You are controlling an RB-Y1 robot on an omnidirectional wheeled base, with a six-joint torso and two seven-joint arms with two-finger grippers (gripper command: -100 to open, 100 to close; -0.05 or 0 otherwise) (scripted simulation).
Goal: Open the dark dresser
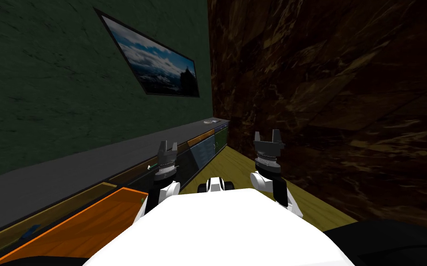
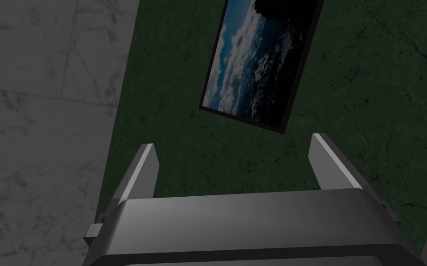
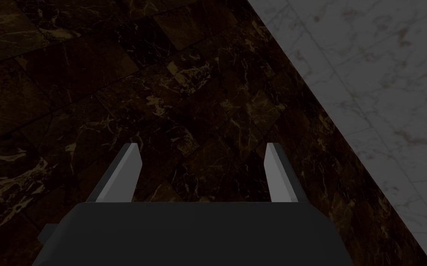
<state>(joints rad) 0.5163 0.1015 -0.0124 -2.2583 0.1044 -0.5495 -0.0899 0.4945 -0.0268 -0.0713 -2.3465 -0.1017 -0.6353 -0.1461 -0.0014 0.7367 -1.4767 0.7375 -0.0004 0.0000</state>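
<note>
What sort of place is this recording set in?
Probably a narrow room or hallway in a house. A long low dresser runs along a dark green wall, a framed sky picture hangs above it, and the floor is yellowish.

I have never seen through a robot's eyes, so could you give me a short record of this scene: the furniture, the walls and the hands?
furniture: long low dresser with a grey top, along the green wall
dresser fronts: dark and coloured panels; an orange-edged wooden panel nearest
on its far end: small pale object, too small to name
wall art: framed picture of clouds
opposite side: dark brown marbled wall
floor: yellowish strip
left gripper: open, empty, beside the dresser
right gripper: open, empty, near the brown wall
</note>
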